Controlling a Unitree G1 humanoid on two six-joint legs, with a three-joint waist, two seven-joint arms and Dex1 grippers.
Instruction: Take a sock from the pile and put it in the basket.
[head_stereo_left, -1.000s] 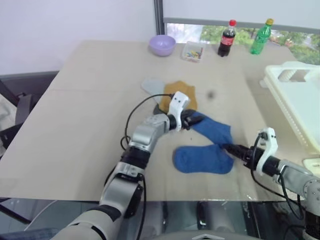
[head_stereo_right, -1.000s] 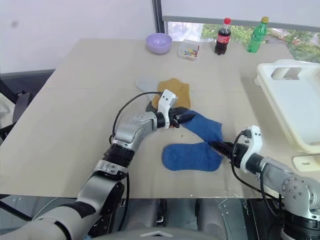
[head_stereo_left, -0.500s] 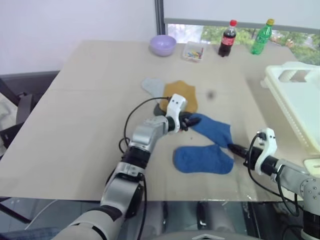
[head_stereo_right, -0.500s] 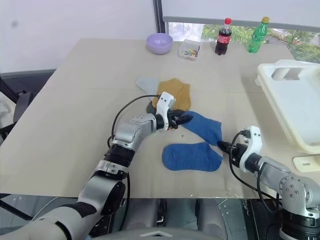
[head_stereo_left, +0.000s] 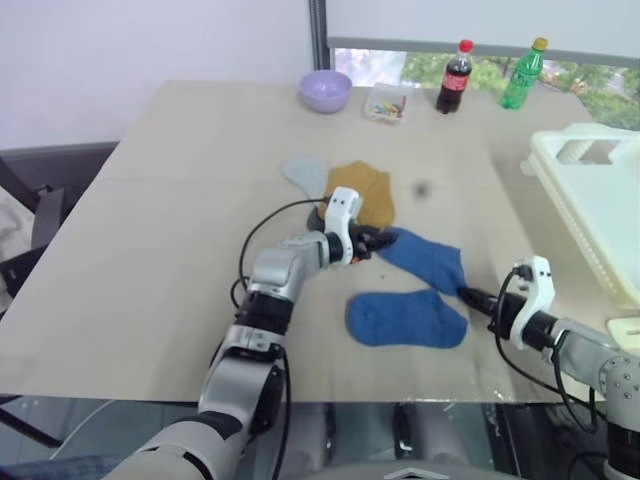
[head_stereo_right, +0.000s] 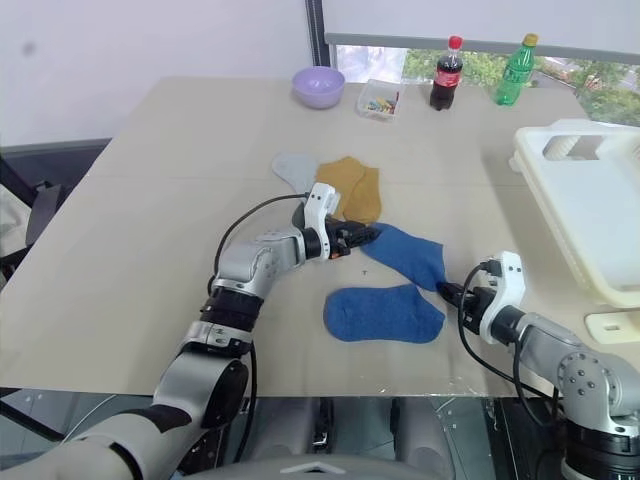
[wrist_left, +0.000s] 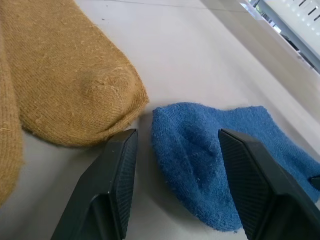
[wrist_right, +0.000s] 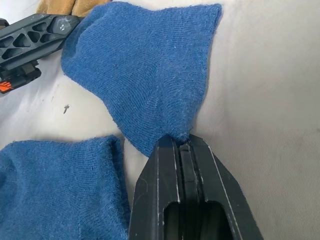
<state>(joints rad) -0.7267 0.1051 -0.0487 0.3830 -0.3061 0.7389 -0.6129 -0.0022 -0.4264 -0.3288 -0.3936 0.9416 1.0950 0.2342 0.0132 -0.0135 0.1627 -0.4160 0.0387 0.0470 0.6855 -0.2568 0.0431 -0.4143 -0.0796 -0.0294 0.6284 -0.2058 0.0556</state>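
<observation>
While the left gripper (wrist_left: 175, 185) straddles its toe unclenched, the flat blue knitted ankle sock (wrist_right: 145, 70) runs lengthwise to the clenched right gripper (wrist_right: 181, 146), seemingly pinching its corner.

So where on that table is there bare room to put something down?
The near left of the table, left of the left arm, is bare, as is the strip between the socks and the basket. The middle is crowded with socks and both grippers; bowl and bottles line the far edge.
</observation>
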